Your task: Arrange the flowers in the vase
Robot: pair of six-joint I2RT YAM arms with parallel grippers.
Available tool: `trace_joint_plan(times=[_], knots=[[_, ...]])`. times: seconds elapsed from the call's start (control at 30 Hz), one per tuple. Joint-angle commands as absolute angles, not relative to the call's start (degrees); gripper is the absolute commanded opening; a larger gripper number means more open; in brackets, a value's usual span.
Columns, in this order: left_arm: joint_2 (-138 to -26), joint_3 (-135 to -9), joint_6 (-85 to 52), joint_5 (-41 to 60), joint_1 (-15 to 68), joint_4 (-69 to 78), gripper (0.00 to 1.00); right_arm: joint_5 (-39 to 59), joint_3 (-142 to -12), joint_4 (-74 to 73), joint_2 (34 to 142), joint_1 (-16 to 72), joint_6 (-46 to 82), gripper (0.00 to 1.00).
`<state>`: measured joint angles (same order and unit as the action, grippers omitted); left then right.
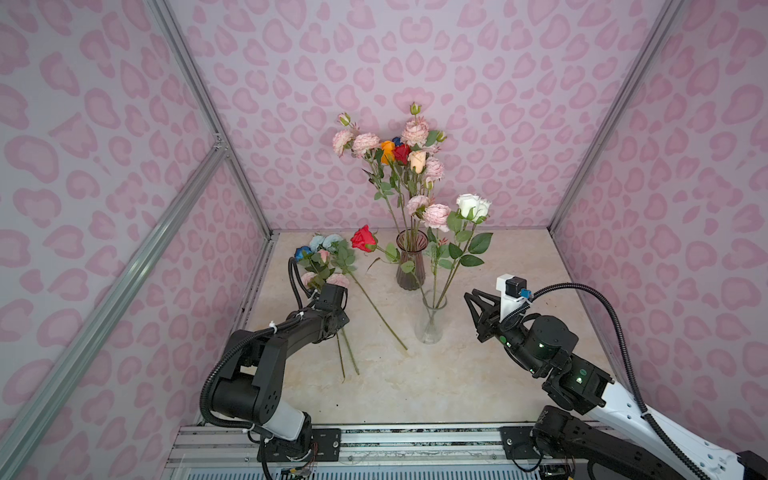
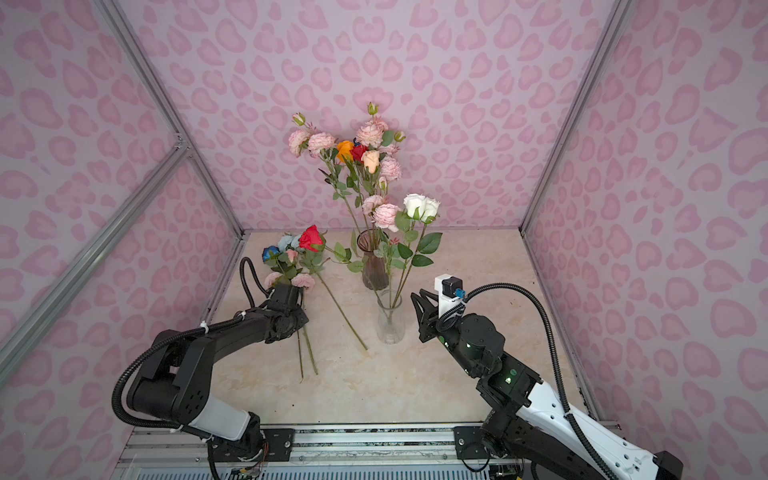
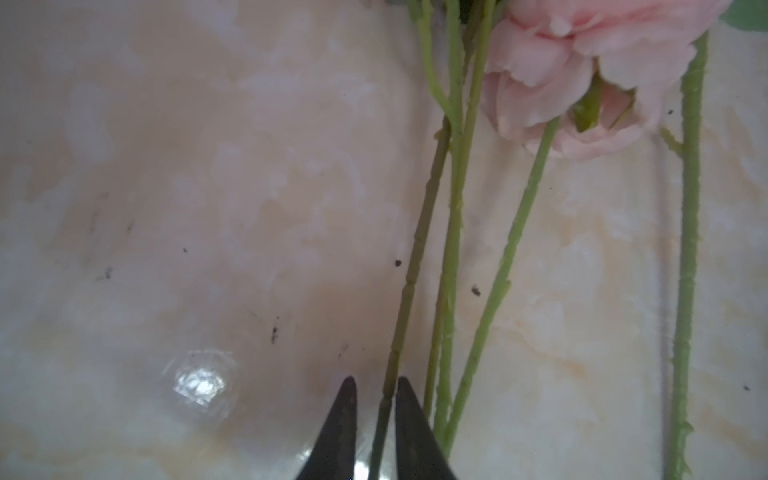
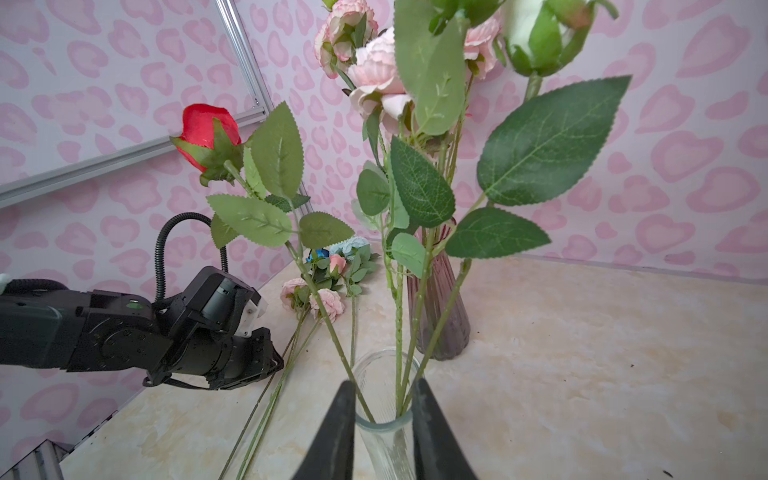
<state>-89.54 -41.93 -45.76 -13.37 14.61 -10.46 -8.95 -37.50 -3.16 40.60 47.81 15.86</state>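
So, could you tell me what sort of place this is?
Probably a robot test cell: pink patterned walls on aluminium framing, left arm and right arm mounted on a rail, marble-look tabletop.

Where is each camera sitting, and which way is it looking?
Top views: high above the arm bases, facing down over the table toward the back wall; left arm and right arm show.
Left wrist: on the left arm, facing down at stems on the table; left gripper tips show.
Right wrist: on the right arm, facing across at the clear vase; right gripper tips show.
Shared: top views and right wrist both see the leaning red rose.
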Motion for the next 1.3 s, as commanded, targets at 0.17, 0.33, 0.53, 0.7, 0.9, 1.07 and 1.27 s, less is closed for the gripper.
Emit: trace_joint_plan(times=[0.17, 0.33, 0.53, 0.7, 0.9, 1.07, 1.27], knots=[[-87.4, -42.8, -42.0, -16.1, 14.6, -11.4, 0.12, -8.7, -37.3, -4.4, 40.8, 47.7, 16.5, 0.25], [-84.0, -43.2, -40.5, -16.6, 14.6, -12.0, 0.03, -8.9, -37.2, -4.7, 40.9, 47.7, 16.5, 0.25], [-77.8, -43.4, -39.0, -18.7, 15.0, -13.7, 0.03, -8.9, -37.2, -4.7, 40.4, 47.6, 16.6, 0.25], [-74.1, -44.7, -37.5, -17.9, 15.4, -13.6, 0.17, -9.0, -37.4, -4.7, 40.4, 47.6, 16.5, 0.26], [-86.7, -52.9, -38.6, -17.6, 15.4, -15.2, 0.2, -8.6, -37.7, -5.4, 41.8, 47.5, 16.6, 0.27], [-92.9, -55.3, -41.1, -18.1, 15.4, -18.1, 0.21, -8.4, -37.9, -4.1, 41.9, 47.4, 16.7, 0.28], [-94.0, -52.5, -41.1, -16.2, 15.6, -16.7, 0.23, -8.0, -36.9, -5.2, 41.9, 46.5, 17.2, 0.31]])
